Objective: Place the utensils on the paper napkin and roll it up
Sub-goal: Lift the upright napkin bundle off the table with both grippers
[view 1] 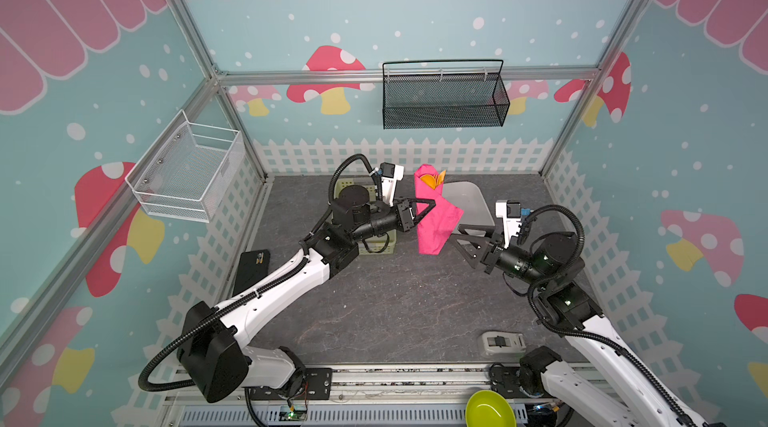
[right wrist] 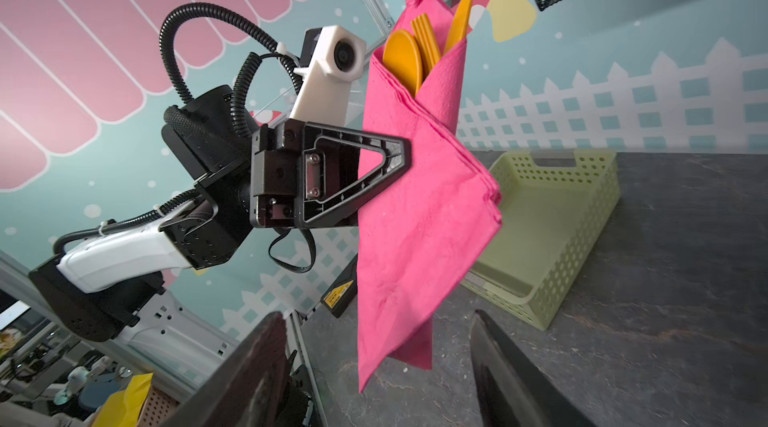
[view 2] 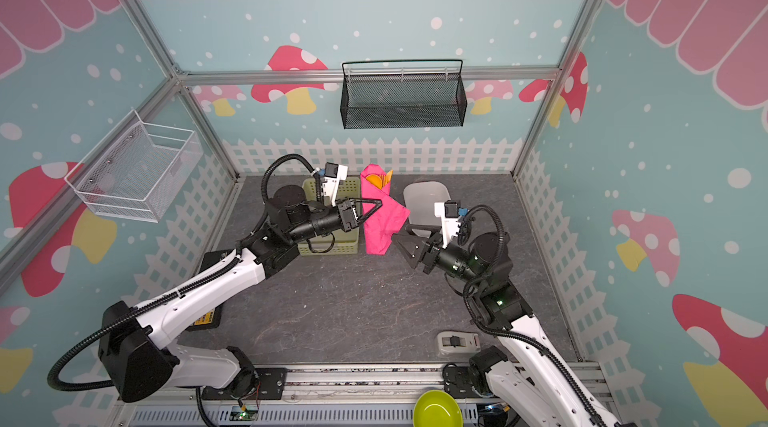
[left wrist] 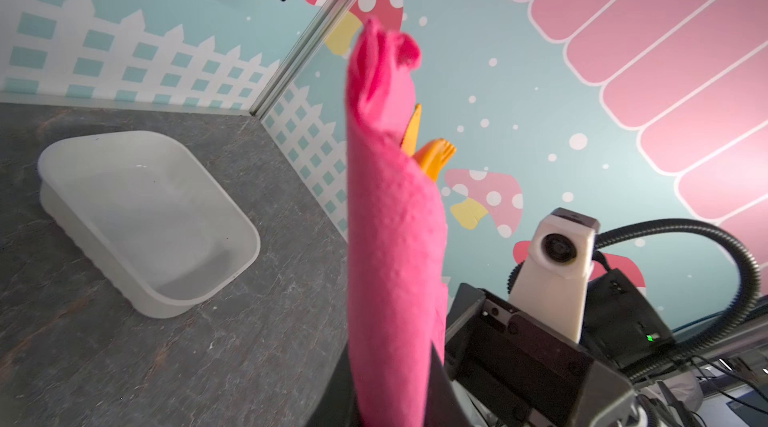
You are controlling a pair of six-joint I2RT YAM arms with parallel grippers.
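Both top views, nearly alike, look steeply down from high above the front edge, taking in the whole desk (view 1: pixel 395 312). The left wrist camera (right wrist: pixel 336 57) looks close along the napkin (left wrist: pixel 390 238) toward the right wrist camera (left wrist: pixel 559 248), which faces back at the same napkin and the left end effector (right wrist: pixel 401 154).

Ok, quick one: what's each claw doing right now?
Left claw: shut on the rolled paper napkin with the utensils inside.
Right claw: open, empty, apart from the napkin.
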